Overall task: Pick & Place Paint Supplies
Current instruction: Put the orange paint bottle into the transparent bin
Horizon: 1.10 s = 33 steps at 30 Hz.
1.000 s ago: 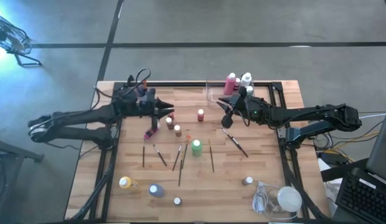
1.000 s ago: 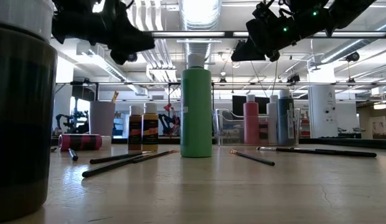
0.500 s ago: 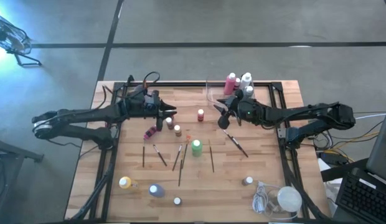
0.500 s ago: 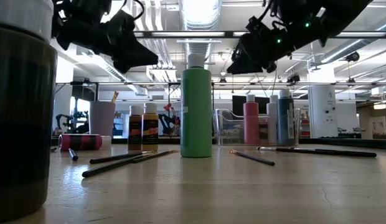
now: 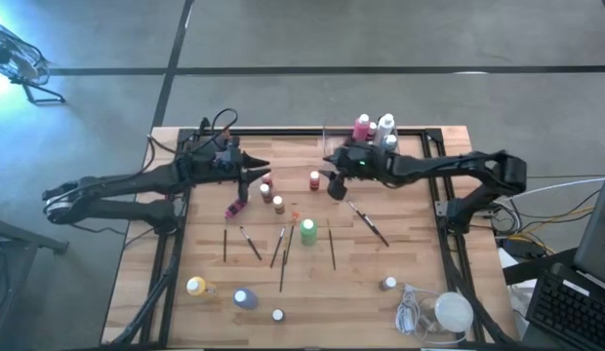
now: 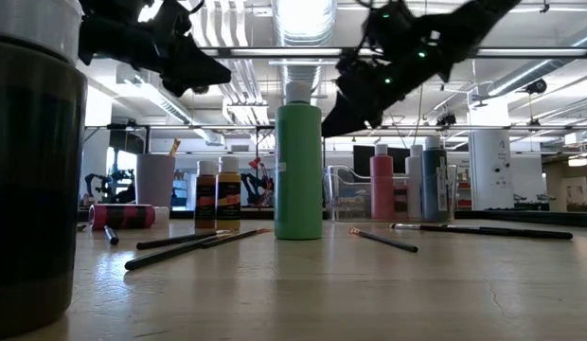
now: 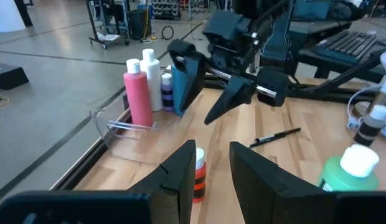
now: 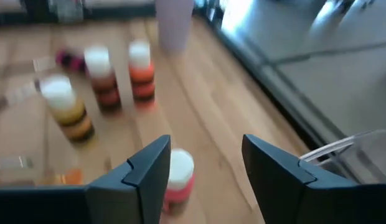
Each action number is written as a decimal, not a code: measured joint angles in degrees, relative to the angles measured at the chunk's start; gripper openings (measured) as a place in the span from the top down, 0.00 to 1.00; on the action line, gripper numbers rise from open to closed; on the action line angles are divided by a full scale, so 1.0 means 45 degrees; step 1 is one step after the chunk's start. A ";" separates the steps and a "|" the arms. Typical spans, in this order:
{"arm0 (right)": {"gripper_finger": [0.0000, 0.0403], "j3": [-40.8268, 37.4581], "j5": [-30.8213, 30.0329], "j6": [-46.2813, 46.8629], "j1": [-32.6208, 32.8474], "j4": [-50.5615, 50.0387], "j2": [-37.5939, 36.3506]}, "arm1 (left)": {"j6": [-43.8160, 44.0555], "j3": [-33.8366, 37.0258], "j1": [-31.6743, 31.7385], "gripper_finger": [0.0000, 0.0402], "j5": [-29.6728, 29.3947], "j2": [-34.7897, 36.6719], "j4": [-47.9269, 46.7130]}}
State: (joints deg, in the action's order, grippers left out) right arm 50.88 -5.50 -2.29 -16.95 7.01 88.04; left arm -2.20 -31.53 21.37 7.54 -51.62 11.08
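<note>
While my left gripper (image 5: 266, 169) hung part-open and empty near the brown bottles (image 5: 272, 197), my right gripper (image 5: 329, 178) hovered open, holding nothing, above the small red-orange bottle (image 5: 314, 180) on the table (image 5: 420, 244).

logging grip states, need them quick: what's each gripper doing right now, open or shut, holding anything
Left gripper: open, empty, above the bottles on the left.
Right gripper: open, empty, over a small red bottle.
</note>
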 joint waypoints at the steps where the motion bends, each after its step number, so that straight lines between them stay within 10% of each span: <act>1: 0.50 0.0597 0.0005 -0.0201 -0.0004 -0.1021 0.0230 | -0.0110 0.0000 0.0000 0.74 -0.0001 0.0060 -0.0124; 16: 0.40 0.9737 0.1309 -0.1209 -0.0086 -1.1840 0.4484 | -0.0587 0.0005 0.0010 0.74 -0.1289 0.1096 -0.1690; 33: 0.46 1.7289 0.1220 -0.1740 -0.0078 -1.8476 0.9773 | -0.1208 0.0005 0.0005 0.74 -0.2958 0.2759 -0.5180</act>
State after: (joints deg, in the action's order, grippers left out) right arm 128.68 -0.01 -10.12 -17.30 -76.13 132.01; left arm -7.64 -31.51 21.39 -5.77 -39.20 -12.23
